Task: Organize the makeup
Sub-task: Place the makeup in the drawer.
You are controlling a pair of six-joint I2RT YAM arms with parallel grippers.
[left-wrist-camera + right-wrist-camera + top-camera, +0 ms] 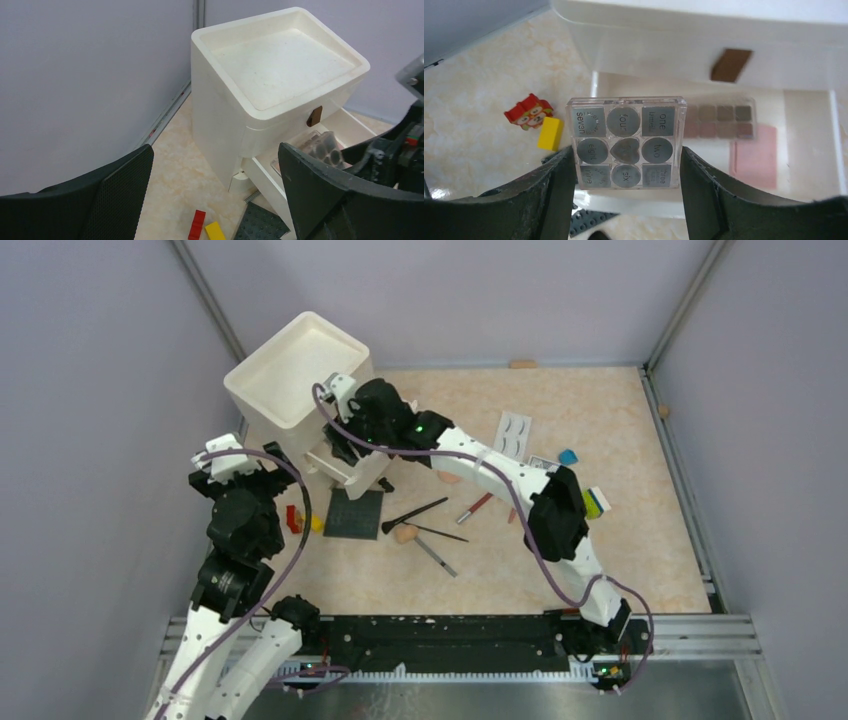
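My right gripper [626,167] is shut on a clear square palette [626,142] with grey pans, gripping its two side edges. It hangs over the open drawer [809,125] of the white drawer unit [297,380]. A brown palette [719,121] and a pink compact [754,157] lie in that drawer. My left gripper [215,185] stands open and holds nothing, left of the unit [280,65]. On the table lie a dark brush [415,514], a red pencil [474,508], a peach puff [405,533] and a white eyelash card [513,432].
A dark studded plate [354,513] lies in front of the drawer unit. Red and yellow toy bricks [300,520] sit left of it. Small coloured items [595,502] lie at the right. Grey walls close in the table on three sides.
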